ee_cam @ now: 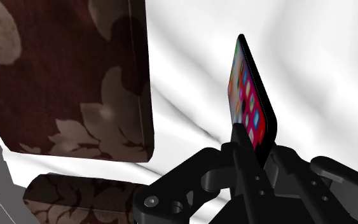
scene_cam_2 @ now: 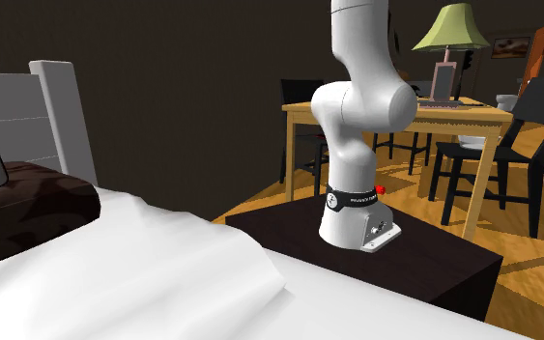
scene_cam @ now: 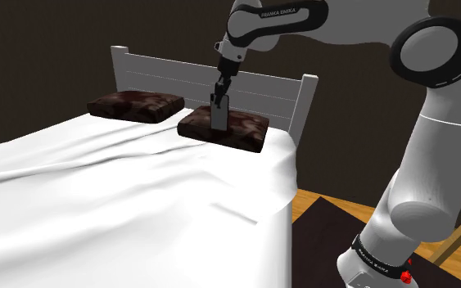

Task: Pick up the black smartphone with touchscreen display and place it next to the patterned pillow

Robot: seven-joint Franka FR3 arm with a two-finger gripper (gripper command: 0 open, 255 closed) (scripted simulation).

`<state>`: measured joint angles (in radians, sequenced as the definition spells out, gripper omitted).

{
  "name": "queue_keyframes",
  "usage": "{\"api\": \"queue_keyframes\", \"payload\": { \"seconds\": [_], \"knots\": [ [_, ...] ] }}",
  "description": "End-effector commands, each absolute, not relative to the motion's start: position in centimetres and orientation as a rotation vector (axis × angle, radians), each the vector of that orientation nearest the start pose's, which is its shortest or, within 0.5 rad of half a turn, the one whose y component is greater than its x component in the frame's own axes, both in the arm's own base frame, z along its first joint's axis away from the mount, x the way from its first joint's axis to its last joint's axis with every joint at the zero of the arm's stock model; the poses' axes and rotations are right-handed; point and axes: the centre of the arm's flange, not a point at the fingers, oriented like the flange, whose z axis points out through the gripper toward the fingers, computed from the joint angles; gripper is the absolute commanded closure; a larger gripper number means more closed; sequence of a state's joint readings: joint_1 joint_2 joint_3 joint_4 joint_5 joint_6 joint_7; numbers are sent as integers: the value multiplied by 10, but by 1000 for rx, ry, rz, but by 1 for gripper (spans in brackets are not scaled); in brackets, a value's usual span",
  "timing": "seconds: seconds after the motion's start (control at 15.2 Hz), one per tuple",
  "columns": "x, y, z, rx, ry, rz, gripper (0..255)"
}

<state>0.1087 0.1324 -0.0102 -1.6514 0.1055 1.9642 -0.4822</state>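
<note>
Wrist view: the fingers [ee_cam: 240,146] clamp one end of the phone [ee_cam: 252,89] across its flat faces; it juts out over the white sheet [ee_cam: 190,57], just beside the flowered brown pillow [ee_cam: 63,76]. Light, thin and stiff, with likely slick glass, it could pivot in so short a grip; mid-body would hold surer.
</note>
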Motion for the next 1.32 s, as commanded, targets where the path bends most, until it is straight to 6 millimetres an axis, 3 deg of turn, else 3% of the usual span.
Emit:
{"api": "queue_keyframes", "payload": {
  "seconds": [0.0, 1.25],
  "knots": [
    [618, 68, 534, -2949, -831, -302, 255],
    [618, 68, 433, -2949, -831, -302, 255]
  ]
}}
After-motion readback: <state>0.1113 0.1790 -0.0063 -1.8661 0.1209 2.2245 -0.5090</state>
